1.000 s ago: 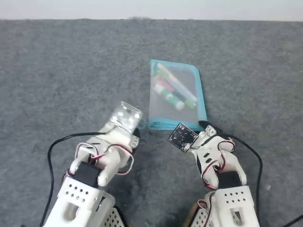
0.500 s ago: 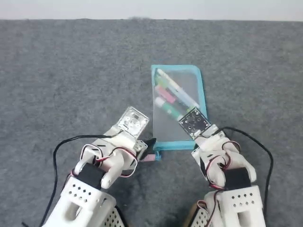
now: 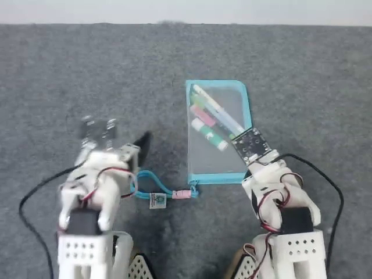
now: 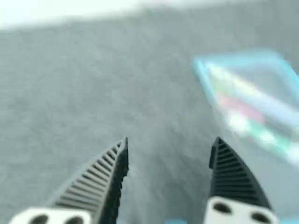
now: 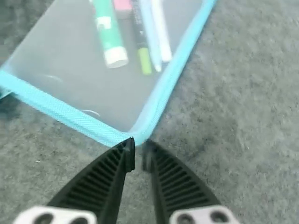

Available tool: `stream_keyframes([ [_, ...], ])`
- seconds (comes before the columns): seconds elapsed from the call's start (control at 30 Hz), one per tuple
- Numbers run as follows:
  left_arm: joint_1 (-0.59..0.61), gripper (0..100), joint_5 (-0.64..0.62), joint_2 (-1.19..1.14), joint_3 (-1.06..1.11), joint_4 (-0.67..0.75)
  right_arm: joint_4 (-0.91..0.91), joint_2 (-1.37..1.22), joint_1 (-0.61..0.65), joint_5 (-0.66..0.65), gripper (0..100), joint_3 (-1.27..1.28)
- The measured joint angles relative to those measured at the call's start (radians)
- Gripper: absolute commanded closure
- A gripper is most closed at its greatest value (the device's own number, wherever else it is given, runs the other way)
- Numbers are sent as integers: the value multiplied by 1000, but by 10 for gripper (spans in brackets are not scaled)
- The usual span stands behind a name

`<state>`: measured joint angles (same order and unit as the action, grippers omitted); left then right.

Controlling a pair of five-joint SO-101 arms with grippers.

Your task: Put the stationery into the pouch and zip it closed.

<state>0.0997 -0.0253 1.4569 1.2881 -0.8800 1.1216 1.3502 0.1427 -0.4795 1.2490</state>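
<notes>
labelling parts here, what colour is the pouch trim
Turquoise trim round a clear pouch; best in right wrist view.

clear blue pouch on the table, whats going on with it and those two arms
The clear pouch with turquoise edging lies flat on the grey carpeted table, pens and markers inside. The right hand is shut, tips at the pouch's near right corner; whether it pinches the edge is unclear. The left hand is open, off to the pouch's left. The pink zip pull lies at the near left corner.
</notes>
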Motion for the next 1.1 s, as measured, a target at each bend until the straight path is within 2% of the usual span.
stream_keyframes([
  [0.17,49,734,0,325,141,0,0,0,-32,6,991,17],
  [0.37,63,735,0,316,195,94,-77,0,-84,11,991,153],
  [0.53,103,735,0,322,374,190,-130,0,-147,11,991,262],
  [0.63,158,733,0,334,404,176,-163,0,-170,11,990,315],
  [0.73,193,734,-2,333,404,138,-190,0,-170,11,990,356],
  [0.87,198,734,-2,330,404,-15,-196,0,-170,32,990,374],
  [1.1,207,734,-2,330,404,-275,-216,5,-172,308,990,374],
])
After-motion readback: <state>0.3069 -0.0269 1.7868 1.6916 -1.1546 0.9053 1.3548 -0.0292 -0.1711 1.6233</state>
